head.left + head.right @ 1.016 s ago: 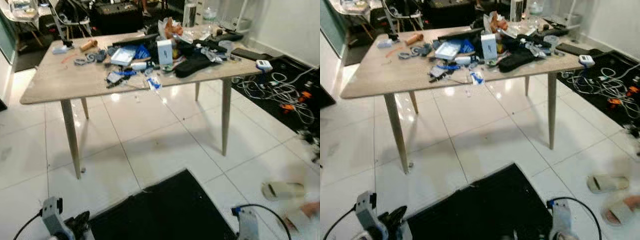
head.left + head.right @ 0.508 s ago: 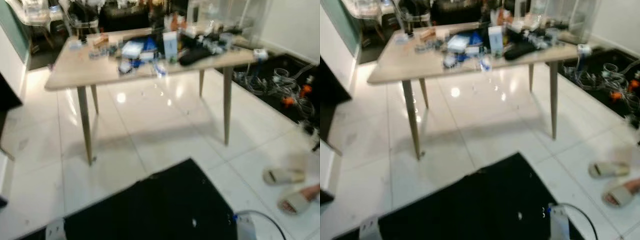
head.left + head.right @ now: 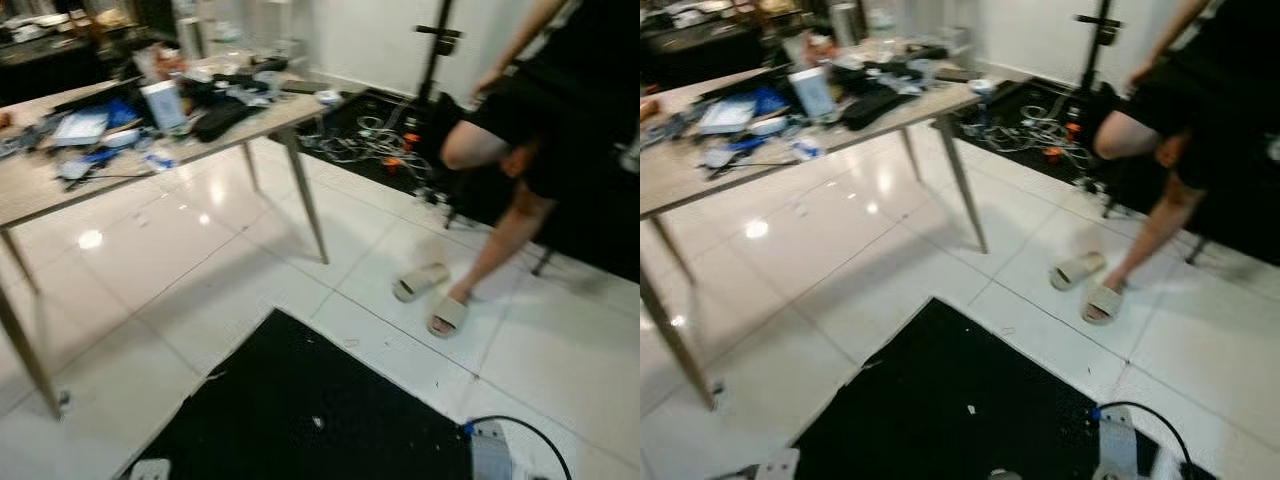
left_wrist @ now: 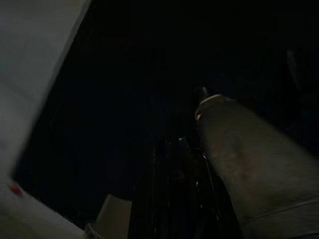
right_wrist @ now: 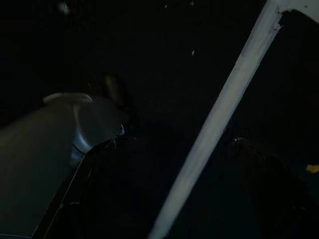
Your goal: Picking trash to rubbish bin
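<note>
While a person's leg [image 3: 505, 235] stands by a loose slipper [image 3: 420, 282] beyond the cluttered bench [image 3: 40, 185], neither pincer's opening can be told.

Down at the bottom of the head views, bits of the robot's own frame peek in: a pale grey-silver block of the right arm [image 3: 1117, 450], boxy and smooth, with a small blue fitting at its top corner and a thin black cable [image 3: 1145, 412] looping out of it in an arc. On the other side, a light grey squared piece of the left arm [image 3: 770, 465] just clips in. The wrist views are very dark: a rounded, dull grey casing [image 4: 251, 169] with a pale ring at its tip, and a lighter grey curved shell [image 5: 45, 144] with a white rim.
</note>
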Controlling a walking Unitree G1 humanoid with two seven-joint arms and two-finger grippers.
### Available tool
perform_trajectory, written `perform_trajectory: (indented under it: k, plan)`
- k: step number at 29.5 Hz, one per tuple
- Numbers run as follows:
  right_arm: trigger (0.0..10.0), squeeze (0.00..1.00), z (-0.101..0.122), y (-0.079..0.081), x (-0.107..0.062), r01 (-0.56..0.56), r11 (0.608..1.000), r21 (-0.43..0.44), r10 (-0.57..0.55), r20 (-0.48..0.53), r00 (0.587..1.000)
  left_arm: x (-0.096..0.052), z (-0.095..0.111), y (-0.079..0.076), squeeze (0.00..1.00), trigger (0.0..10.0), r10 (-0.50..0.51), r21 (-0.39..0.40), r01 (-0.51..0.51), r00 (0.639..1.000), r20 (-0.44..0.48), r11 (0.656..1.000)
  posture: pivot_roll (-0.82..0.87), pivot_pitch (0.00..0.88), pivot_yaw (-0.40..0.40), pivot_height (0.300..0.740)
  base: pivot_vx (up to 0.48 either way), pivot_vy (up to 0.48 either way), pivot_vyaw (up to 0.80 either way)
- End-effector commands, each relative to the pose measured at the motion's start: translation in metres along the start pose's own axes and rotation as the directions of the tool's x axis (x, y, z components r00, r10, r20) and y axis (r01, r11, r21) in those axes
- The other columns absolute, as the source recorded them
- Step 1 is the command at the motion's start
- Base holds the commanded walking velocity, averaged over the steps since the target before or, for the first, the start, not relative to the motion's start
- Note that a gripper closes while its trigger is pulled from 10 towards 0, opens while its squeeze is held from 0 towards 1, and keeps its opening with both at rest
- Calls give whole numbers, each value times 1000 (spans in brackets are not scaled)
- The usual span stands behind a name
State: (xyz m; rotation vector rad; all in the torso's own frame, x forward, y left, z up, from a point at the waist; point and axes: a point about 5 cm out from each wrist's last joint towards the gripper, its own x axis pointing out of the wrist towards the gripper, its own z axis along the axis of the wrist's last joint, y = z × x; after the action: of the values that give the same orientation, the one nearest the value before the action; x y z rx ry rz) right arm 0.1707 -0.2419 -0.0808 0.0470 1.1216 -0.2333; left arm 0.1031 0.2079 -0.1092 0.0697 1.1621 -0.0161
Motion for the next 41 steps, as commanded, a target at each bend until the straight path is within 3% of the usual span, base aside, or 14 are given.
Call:
perform_trajectory:
  k: [1, 14, 17, 18, 19, 24, 31, 41]
  plan:
    - [10000, 0, -2, 3, 0, -1, 1000, -10, 1, -12, 1000, -1, -14, -7, 0, 10000, -17, 58, 20, 998, -61, 998, -32, 47, 43, 740, 0, 0, -788]
    - [10000, 0, -3, -1, 0, 10, 999, -33, -10, -15, 1000, 1, -10, -12, 0, 10000, -11, 167, 24, 997, -78, 986, -36, 43, 40, 740, 0, 0, -788]
    - [10000, 0, -3, -1, 0, 9, 999, -32, -9, -12, 1000, 0, -11, -10, 0, 10000, 9, 125, 2, 997, -82, 992, -36, 43, 40, 740, 0, 0, -788]
    - [10000, 0, -3, -2, 0, 8, 1000, -30, -8, -10, 1000, 0, -12, -6, 0, 10000, 38, -5, -39, 996, -81, 999, -36, 43, 40, 740, 0, 0, -781]
    - [10000, 0, -3, -2, 0, 8, 1000, -30, -8, -9, 1000, 0, -12, -3, 0, 10000, 57, -62, -62, 995, -80, 996, -41, 41, 43, 740, 0, 0, -781]
    - [10000, 0, -1, -2, 0, 7, 999, -31, -7, -2, 1000, -2, -14, 9, 0, 10000, 124, -180, -137, 989, -82, 974, -41, 40, 42, 740, 0, 0, -786]
    - [10000, 0, 2, -4, 0, 6, 999, -35, -6, 5, 1000, -4, -12, 19, 0, 10000, 158, -209, -170, 985, -75, 963, -38, 43, 45, 740, 0, 0, -784]
    - [10000, 0, 5, -4, 0, 0, 999, -43, 0, 7, 1000, -3, -8, 20, 0, 10000, 174, -208, -184, 983, -65, 961, -37, 50, 38, 740, 0, 0, -786]
